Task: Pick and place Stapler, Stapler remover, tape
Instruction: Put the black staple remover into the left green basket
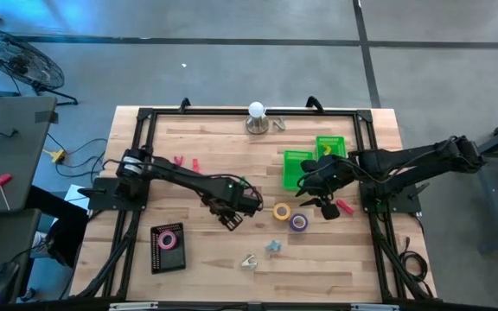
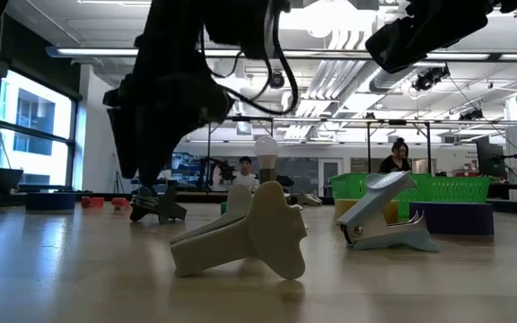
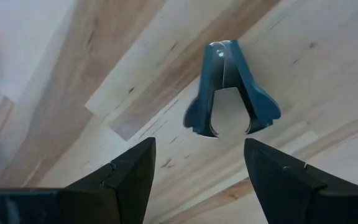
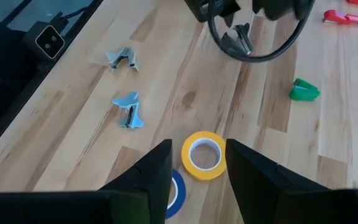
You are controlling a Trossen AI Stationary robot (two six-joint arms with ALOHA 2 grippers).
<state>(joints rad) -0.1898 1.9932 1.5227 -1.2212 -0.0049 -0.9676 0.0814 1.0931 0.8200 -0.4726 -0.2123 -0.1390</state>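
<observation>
A dark blue staple remover [image 3: 232,90] lies flat on the wooden table, its jaws toward my left gripper [image 3: 197,146]. That gripper hangs open just above it, pointing down, left of the table's middle [image 1: 232,218]. My right gripper [image 1: 325,206] is open and tilted down above the table, short of the yellow tape roll [image 4: 204,154] and the blue-purple roll [image 1: 298,222], both lying flat. A pink roll [image 1: 168,239] lies on a black pad. Small red stapler-like pieces [image 1: 180,161] lie at the far left.
Two green bins [image 1: 299,168] [image 1: 331,147] stand at the right rear. A light bulb on a stand [image 1: 257,117] is at the far edge. A beige staple remover [image 2: 249,238] and a light blue one [image 2: 384,220] lie near the front edge. A small green piece [image 4: 304,91] lies beside the left arm.
</observation>
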